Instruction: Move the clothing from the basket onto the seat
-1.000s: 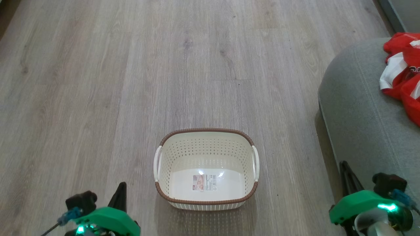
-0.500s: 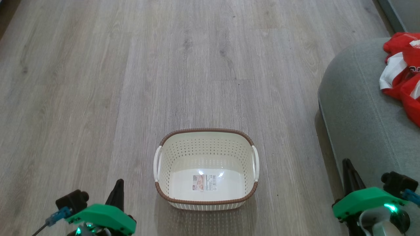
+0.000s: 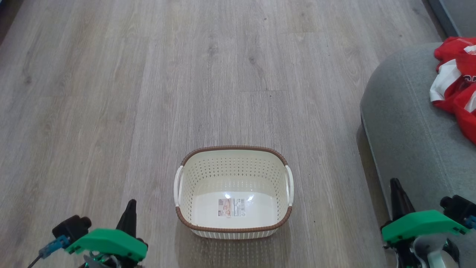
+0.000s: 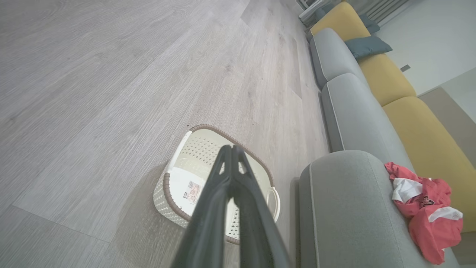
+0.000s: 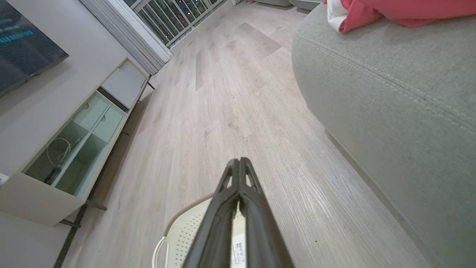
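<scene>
Wooden floor (image 3: 148,93) carries the basket (image 3: 234,167), 1 label (image 3: 231,207) inside; clothing (image 3: 455,82) on seat (image 3: 409,123).

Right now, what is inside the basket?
Inside the basket lies a label on its bare white floor, nothing else. The clothing sits on the seat. The near wall's inner face is hidden behind the rim.

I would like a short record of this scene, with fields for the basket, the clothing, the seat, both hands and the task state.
basket: on the floor, no clothing inside, a label on its bottom
clothing: red and white, heaped on the seat
seat: grey-green, right of the basket
left hand: shut, empty
right hand: shut, empty
task state: looks done
</scene>
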You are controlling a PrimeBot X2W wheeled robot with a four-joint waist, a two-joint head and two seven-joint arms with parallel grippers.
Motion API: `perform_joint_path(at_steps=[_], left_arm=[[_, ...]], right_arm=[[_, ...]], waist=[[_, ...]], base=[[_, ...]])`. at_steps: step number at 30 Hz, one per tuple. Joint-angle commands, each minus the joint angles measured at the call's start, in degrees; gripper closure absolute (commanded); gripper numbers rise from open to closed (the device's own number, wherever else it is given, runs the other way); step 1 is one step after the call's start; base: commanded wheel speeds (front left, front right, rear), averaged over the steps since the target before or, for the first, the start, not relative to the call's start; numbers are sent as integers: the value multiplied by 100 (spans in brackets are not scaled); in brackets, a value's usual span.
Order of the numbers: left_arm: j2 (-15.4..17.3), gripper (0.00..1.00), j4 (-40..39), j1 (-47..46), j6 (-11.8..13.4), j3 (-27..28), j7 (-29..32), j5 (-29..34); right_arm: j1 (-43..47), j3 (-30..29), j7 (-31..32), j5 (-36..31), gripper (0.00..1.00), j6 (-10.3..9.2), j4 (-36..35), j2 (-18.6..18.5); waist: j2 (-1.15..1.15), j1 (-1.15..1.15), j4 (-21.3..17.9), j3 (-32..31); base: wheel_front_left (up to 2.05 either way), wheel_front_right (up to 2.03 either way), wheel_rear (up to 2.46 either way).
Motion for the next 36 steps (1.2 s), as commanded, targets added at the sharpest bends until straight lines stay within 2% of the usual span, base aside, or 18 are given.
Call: perform_joint_path(at_steps=[1,36], left_arm=[[21,100,-218,-297,-38,132,31,-128],[25,100,-666,-332,-167,471,607,-2272]], right_arm=[[-260,57,32,156,100,-1,-229,-47],[-290,95,620,2764,100,-1,-580,-54]], waist=[[0,0,0,0],[0,0,-10,-4]], base=[[0,0,0],[0,0,0]])
